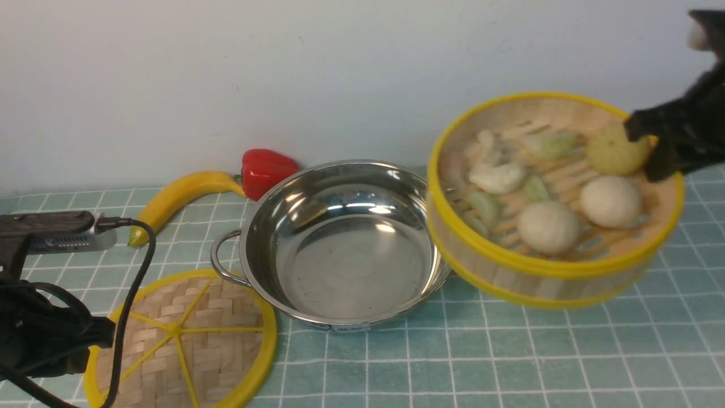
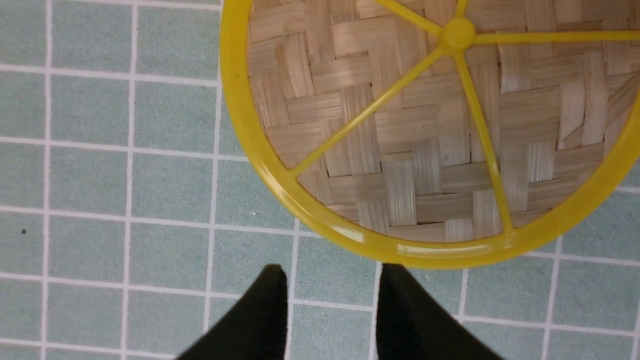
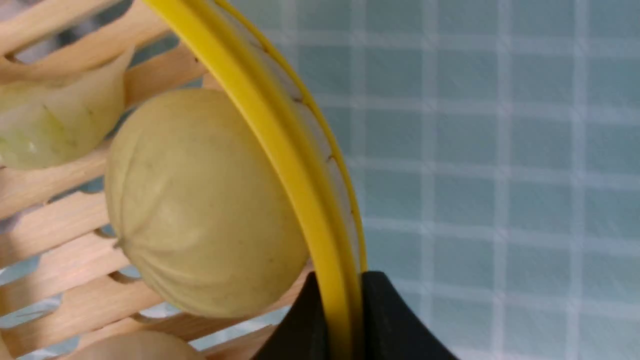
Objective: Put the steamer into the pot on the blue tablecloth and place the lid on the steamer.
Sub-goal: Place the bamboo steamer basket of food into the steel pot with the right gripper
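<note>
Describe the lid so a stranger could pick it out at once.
Start at the shiny pot in the middle of the blue tablecloth. The lid lies at its near left. Unlike the deep steamer, it is a flat woven disc with yellow spokes.

Shiny steel pot [image 1: 345, 249], woven-bamboo lid [image 1: 187, 340]

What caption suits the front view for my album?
Right gripper holds the tilted yellow-rimmed bamboo steamer by its rim beside the empty shiny steel pot; flat woven lid lies on blue checked tablecloth.
</note>
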`<state>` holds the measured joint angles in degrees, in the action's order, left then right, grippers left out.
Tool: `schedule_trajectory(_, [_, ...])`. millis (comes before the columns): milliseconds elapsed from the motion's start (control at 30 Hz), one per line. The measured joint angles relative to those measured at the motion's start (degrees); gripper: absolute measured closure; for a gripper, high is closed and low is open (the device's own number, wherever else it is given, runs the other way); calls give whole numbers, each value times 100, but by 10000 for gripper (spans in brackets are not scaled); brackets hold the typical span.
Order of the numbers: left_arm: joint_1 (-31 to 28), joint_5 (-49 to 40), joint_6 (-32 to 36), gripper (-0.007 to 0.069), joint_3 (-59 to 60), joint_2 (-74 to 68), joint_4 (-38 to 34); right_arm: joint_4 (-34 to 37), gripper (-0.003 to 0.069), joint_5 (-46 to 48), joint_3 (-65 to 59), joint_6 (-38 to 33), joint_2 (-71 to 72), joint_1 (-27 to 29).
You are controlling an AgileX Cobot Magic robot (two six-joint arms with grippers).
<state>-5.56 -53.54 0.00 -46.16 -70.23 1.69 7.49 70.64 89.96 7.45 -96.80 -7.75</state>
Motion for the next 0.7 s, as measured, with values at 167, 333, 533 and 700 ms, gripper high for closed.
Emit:
schedule_trajectory(167, [0, 0, 0, 381, 0, 0, 0, 66, 584, 113, 1626, 246, -1248, -746])
schedule_trajectory(333, [0, 0, 0, 381, 0, 0, 0, 70, 584, 106, 3031, 370, -2390, -1187])
schedule_trajectory(533, [0, 0, 0, 381, 0, 0, 0, 77, 584, 107, 3993, 511, -3276, -1647])
schedule_trajectory(700, [0, 0, 0, 381, 0, 0, 0, 95, 584, 128, 4046, 521, -3644, -1919])
